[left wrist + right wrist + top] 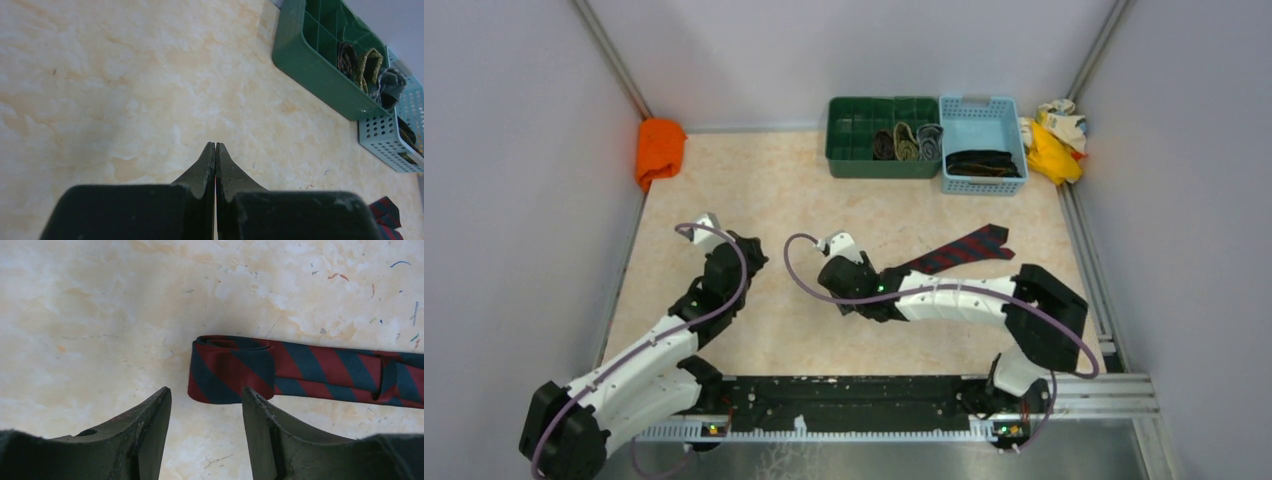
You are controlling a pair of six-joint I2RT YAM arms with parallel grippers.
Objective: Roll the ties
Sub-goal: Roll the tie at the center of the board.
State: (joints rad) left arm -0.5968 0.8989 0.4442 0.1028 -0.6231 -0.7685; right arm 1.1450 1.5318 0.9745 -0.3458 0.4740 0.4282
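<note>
My right gripper (206, 392) is standing partly open, with bare table (100, 315) showing in the gap and nothing clamped. My right wrist camera is showing the red-and-navy tie (320, 370) lying flat just ahead of my fingertips, its near end folded over into the first turn of a roll (one tip is overlapping that fold's edge in the picture, and I cannot tell whether it is touching).

The overhead view is hiding those fingers under my wrist, but it is giving what the wrist view cannot. The tie is running away to the right across the table, with its wide end lying free.

My left gripper (215, 145) is pressing fully closed on nothing, hovering over bare table well apart from the tie. Its camera is catching the green tray (320, 75) with three rolled ties (367, 65) in its compartments, and the blue basket (385, 135) touching it.

Dark ties are lying in that basket, and only the overhead view is showing the orange cloth (659, 148) in the far left corner and the yellow-and-cream rags (1054, 140) at the far right.
</note>
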